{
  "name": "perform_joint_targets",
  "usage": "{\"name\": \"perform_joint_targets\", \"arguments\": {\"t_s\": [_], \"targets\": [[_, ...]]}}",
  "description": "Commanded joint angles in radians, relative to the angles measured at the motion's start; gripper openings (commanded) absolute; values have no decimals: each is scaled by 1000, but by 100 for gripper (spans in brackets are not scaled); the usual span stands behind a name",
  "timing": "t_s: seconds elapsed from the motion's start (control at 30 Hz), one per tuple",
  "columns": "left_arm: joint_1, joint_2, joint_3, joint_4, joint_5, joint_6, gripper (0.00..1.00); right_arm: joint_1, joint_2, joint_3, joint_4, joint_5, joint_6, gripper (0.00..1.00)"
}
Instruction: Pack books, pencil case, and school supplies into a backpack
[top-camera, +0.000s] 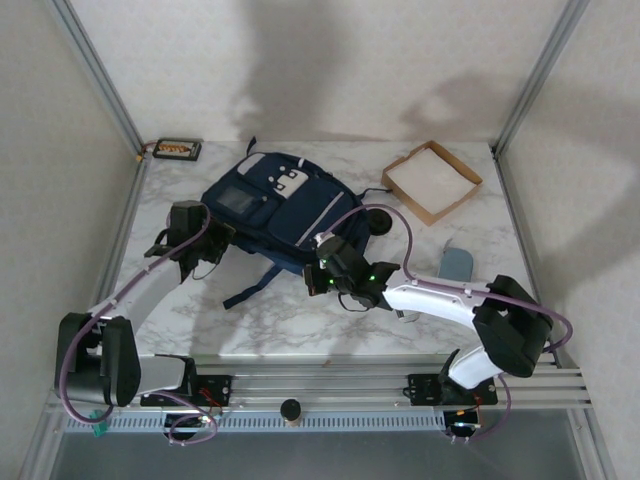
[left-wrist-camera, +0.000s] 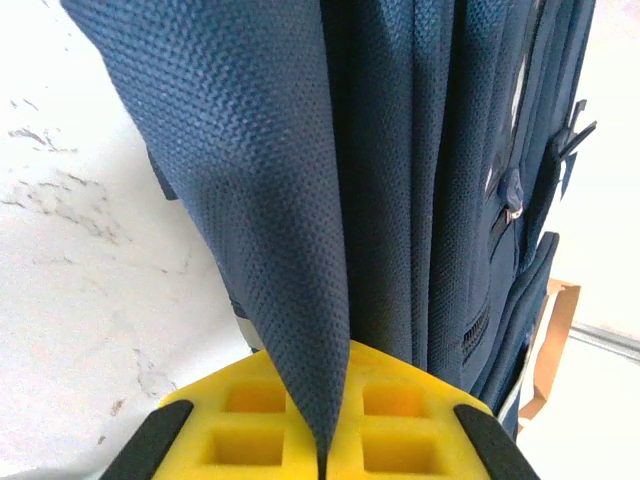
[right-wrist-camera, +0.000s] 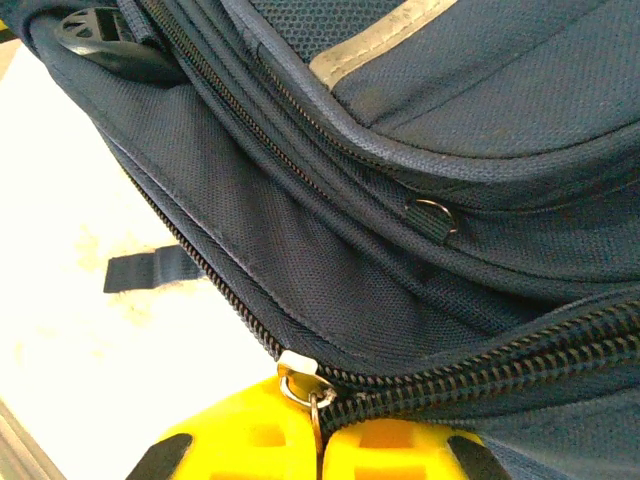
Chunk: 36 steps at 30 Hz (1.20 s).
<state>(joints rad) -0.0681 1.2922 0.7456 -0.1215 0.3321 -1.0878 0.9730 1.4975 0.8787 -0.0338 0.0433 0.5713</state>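
Observation:
The navy backpack (top-camera: 270, 205) lies flat in the middle of the table, its pale-striped front pocket facing up. My left gripper (top-camera: 220, 242) is at its left edge. In the left wrist view this gripper (left-wrist-camera: 322, 466) is shut on a fold of the backpack's fabric (left-wrist-camera: 290, 250), which rises from between the yellow pads. My right gripper (top-camera: 318, 264) is at the bag's near right edge. There it (right-wrist-camera: 320, 455) is shut on the metal zipper pull (right-wrist-camera: 317, 418), which hangs from the slider (right-wrist-camera: 297, 366) of a long zipper. The books are out of view.
A shallow cardboard tray (top-camera: 432, 180) sits at the back right. A grey-blue pouch (top-camera: 455, 263), possibly the pencil case, lies just beyond my right forearm. A small dark device (top-camera: 177, 150) rests at the back left corner. A loose strap (top-camera: 250, 288) trails toward me.

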Motion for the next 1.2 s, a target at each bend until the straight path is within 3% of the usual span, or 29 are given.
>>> {"name": "perform_joint_targets", "arguments": {"t_s": [0.0, 0.2, 0.3, 0.67, 0.83, 1.07, 1.17], "targets": [[52, -1, 25, 80, -95, 2, 0, -9, -28, -12, -126, -12, -16, 5], [-34, -16, -36, 147, -74, -69, 0, 18, 60, 37, -35, -149, -12, 16], [-53, -26, -61, 187, -65, -101, 0, 19, 83, 41, -19, -149, -5, 20], [-59, -20, -19, 136, -106, -60, 0, 18, 74, 50, -69, -125, -24, 12], [-10, 20, 49, 59, -169, 23, 0, 17, 25, 48, -188, -34, -23, 3], [122, 154, 171, 12, -160, 137, 0, -18, -70, -6, -306, 35, -29, 0], [127, 210, 225, 15, -106, 177, 0, -13, -65, 16, -291, -7, -54, 0]]}}
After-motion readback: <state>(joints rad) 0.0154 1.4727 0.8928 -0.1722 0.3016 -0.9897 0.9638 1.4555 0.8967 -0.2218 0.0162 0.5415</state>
